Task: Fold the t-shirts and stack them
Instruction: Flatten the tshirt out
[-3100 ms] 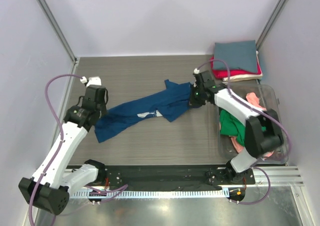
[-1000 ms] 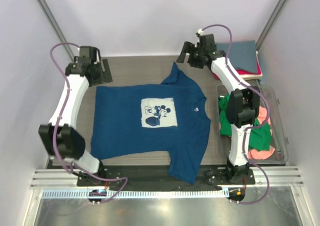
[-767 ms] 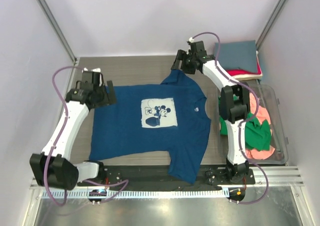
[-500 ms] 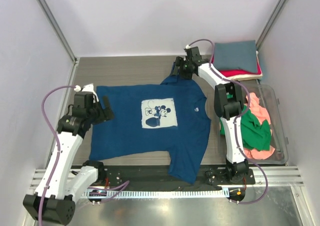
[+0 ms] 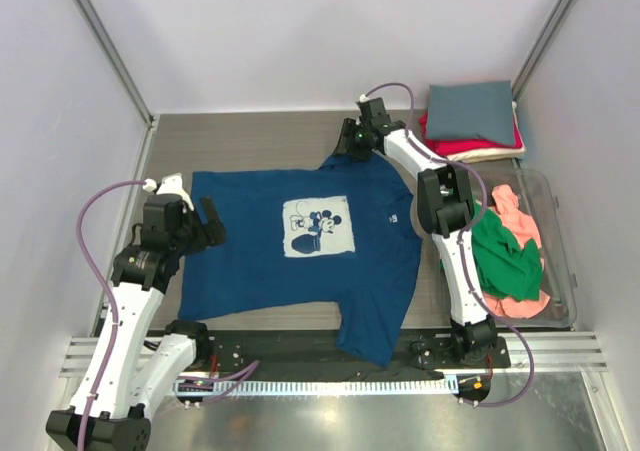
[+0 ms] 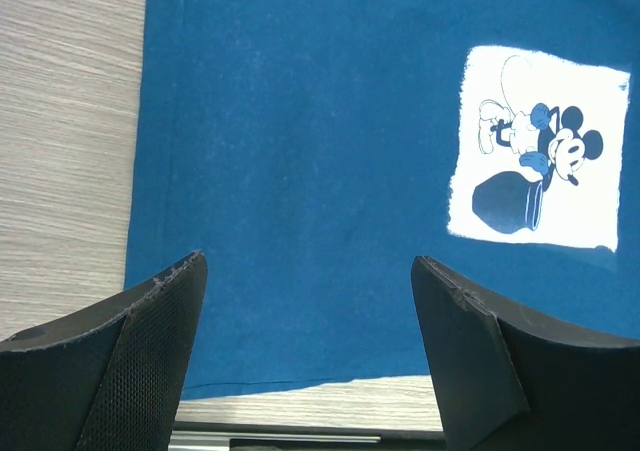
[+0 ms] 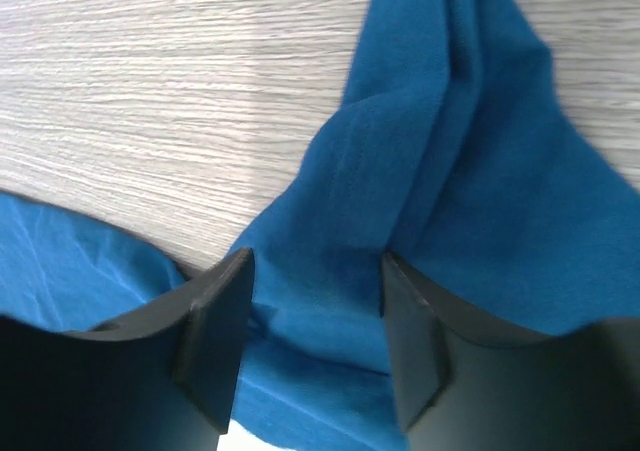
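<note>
**Shirt spread flat, folding not started**

Table (image 5: 270,136) first: the navy t-shirt (image 5: 260,261) lies open on it, print side up, stretched between your two grippers. One sleeve runs past the table's near edge.

The clear bin (image 5: 568,271) sits outboard of your right arm. It holds the green tee (image 5: 505,261) and the salmon-pink tee (image 5: 520,306), both loose and crumpled.

Past your right gripper, off to its right, is the stack. The slate-grey tee (image 5: 470,111) is on top, with the red tee (image 5: 450,147) and the cream tee (image 5: 490,155) under it, all folded.

My read is three done, one laid out, and at least two waiting in the bin.

Your left gripper (image 6: 308,266) has its jaws wide apart with nothing between them. It sits over the hem end of the navy shirt, with blue cloth straight below the fingers. The Mickey print (image 6: 540,151) is ahead and to their right.

Your right gripper (image 7: 315,261) is also open and holds nothing. It is right above the far sleeve (image 7: 440,171), which is bunched into ridges under the fingertips. I can't tell whether they touch the cloth.

What's left for you:
- Flatten that sleeve.
- Fold the navy shirt and put it on the stack.
- Do the same with the bin shirts.
</note>
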Controlling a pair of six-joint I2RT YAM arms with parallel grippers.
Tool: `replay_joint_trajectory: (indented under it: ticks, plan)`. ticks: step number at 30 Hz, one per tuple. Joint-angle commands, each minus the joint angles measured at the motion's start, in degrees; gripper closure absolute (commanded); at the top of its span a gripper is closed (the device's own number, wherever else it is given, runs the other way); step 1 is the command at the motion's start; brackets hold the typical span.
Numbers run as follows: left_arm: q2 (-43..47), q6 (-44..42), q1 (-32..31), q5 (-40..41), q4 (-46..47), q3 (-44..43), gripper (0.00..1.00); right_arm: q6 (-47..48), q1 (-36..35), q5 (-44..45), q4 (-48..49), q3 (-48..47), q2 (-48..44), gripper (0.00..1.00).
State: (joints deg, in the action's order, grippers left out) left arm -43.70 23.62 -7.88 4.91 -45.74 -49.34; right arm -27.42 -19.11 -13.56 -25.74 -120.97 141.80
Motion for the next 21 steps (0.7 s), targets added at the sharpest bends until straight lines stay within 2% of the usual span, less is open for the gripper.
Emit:
replay_joint_trajectory:
  ticks: [1,4,5,8,10,11,12,13,14,15,16,17,18,20,21]
  plan:
    - [0.5,0.0,-0.2,0.1,2.6,-0.1,0.16,-0.9,-0.5,0.9,1.0,-3.3,0.6,0.46]
    - [0.9,0.0,-0.2,0.3,2.8,0.0,0.16,-1.6,-0.6,-0.1,1.1,-5.2,1.0,0.73]
    - [1.0,-0.1,-0.2,0.3,2.8,0.0,0.16,-2.1,-0.5,-0.4,1.4,-5.9,1.4,0.85]
    - [1.0,-0.1,-0.1,0.3,2.8,0.0,0.16,-4.3,-1.2,-1.6,2.3,-10.4,3.5,0.96]
    - [0.9,-0.1,-0.2,0.3,2.8,0.0,0.16,-6.7,-1.9,-2.3,4.0,-14.3,4.7,0.98]
    - [0.9,-0.1,-0.1,0.5,2.8,0.0,0.16,-8.2,-2.1,-5.3,9.3,-14.8,5.6,0.96]
    - [0.8,-0.1,-0.1,0.5,2.8,0.0,0.16,-10.4,-2.1,-8.7,14.5,-13.9,6.8,0.89]
    - [0.7,-0.1,-0.2,0.5,2.8,-0.1,0.16,-16.5,-2.1,-12.1,21.4,-12.6,7.9,0.68]
    - [0.4,-0.2,-0.2,0.6,2.7,-0.1,0.16,-17.4,-2.0,-16.8,30.6,-12.9,9.2,0.22]
    - [0.2,-0.2,-0.2,0.8,2.8,-0.2,0.16,-16.8,-2.0,-18.2,30.5,-18.6,13.0,0.08]
    - [0.0,-0.2,-0.2,1.0,2.8,-0.3,0.16,-15.5,-1.6,-19.0,28.0,-22.3,14.5,0.01]
    - [-0.2,-0.2,-0.2,1.2,2.6,-0.4,0.16,-13.4,-1.3,-19.6,22.6,-25.0,14.8,0.0]
    - [-0.4,-0.2,-0.2,1.2,2.5,-0.4,0.16,-12.8,-0.8,-20.1,22.3,-23.7,14.0,0.0]
    - [-0.8,0.0,-0.2,1.6,2.4,-0.6,0.16,-10.8,1.0,-18.5,24.8,-15.8,5.0,0.0]
    - [-1.0,0.1,-0.1,1.8,2.6,-0.7,0.16,-10.2,1.5,-16.0,27.6,-4.7,1.1,0.0]
